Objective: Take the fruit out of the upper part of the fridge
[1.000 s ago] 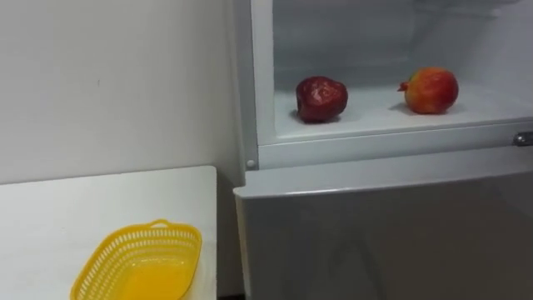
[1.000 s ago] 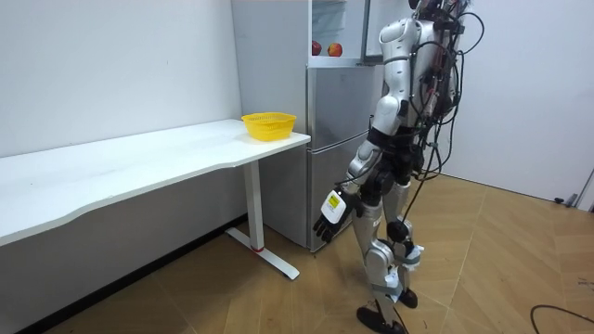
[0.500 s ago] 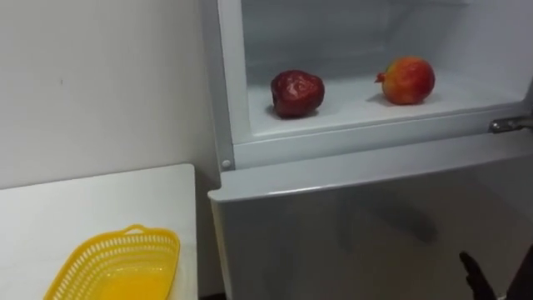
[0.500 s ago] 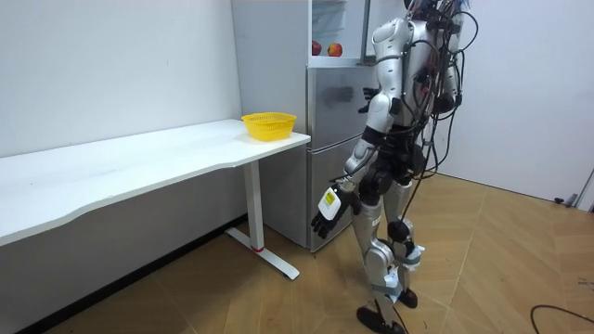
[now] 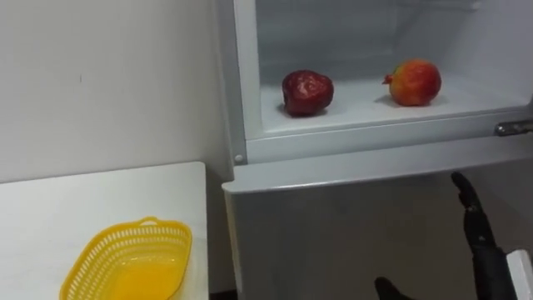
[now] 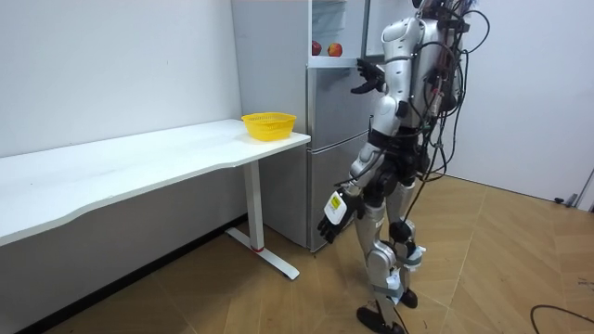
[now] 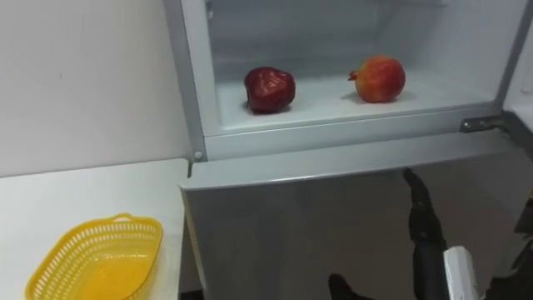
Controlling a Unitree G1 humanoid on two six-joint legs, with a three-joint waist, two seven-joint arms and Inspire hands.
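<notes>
The right hand (image 5: 479, 242) is being held up in front of the fridge's lower door (image 5: 333, 217), with its fingers straight and pointing upward and the thumb spread out to its left; nothing is being gripped. The left hand (image 6: 330, 210) is being carried low beside the thigh in the room view, and its state cannot be told at that distance. The task's things are being kept in the upper fridge compartment (image 5: 375, 115), which is standing open: a dark red fruit (image 5: 307, 92) is lying above the right hand and well to its left, and an orange-red fruit (image 5: 415, 82) is lying above it and only slightly to its left, the nearer of the two. Both are resting on the shelf, apart from each other and well apart from the hand. A yellow basket (image 5: 127, 265) is being kept on the white table (image 5: 83, 196) far to the hand's left, just beside the fridge, presumably so that whatever is taken out can be dropped there without a long carry. The open, upright posture of the hand is judged to be preparation for a reach over the shelf's front lip. The retrieval is judged to be at its start, with neither fruit yet touched.
</notes>
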